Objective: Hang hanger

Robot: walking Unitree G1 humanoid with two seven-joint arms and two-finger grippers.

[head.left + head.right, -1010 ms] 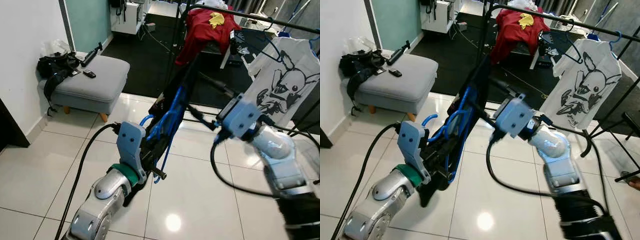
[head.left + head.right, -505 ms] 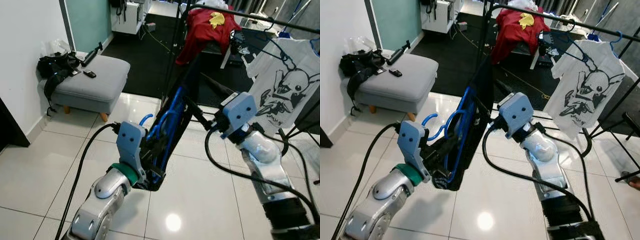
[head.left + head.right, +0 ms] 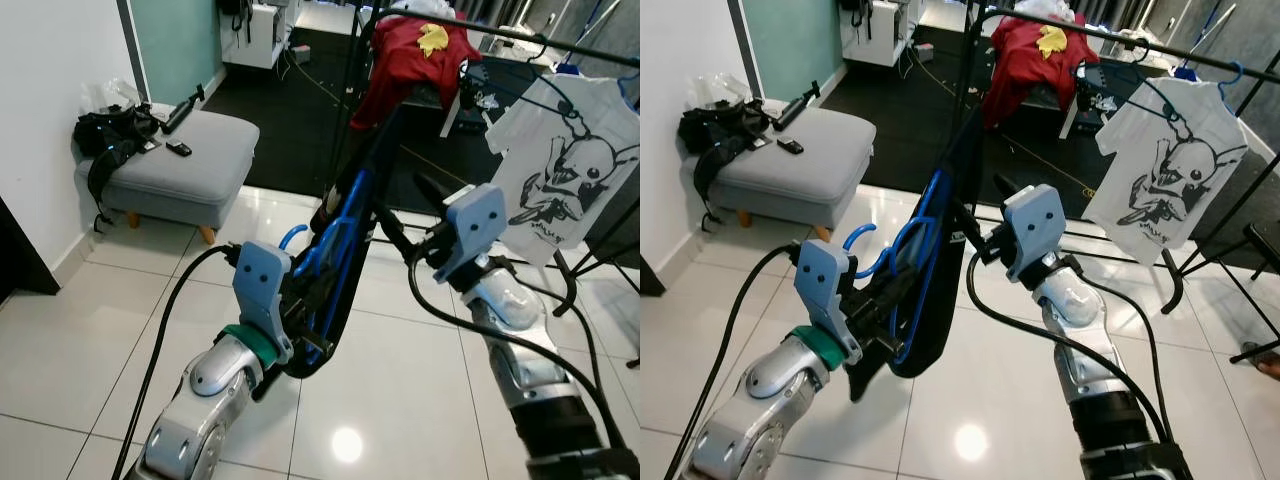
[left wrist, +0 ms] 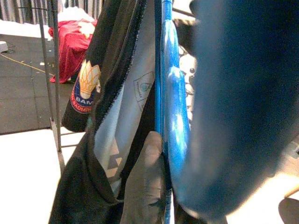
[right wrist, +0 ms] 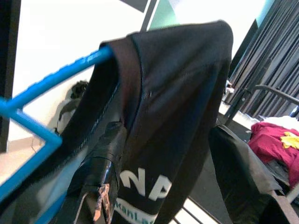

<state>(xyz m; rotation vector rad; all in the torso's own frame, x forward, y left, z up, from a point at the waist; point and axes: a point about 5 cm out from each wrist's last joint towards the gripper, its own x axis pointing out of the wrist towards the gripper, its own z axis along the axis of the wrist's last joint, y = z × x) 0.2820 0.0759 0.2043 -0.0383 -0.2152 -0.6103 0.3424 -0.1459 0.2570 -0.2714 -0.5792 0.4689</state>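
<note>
Grey ottoman (image 3: 180, 165) by wall, black bag (image 3: 108, 135) on it; red garment (image 3: 405, 55) draped behind.

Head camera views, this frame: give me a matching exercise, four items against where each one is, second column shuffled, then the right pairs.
Items:
1. black shirt
2. white printed T-shirt
3. red garment
4. black bag

Places:
A. draped over a stand behind the clothes rail
B. on a blue hanger, held up between the left claw and the right claw
C. on the grey ottoman by the wall
D. hanging from the rail at the right

Pairs: 1-B, 2-D, 3-A, 4-C
</note>
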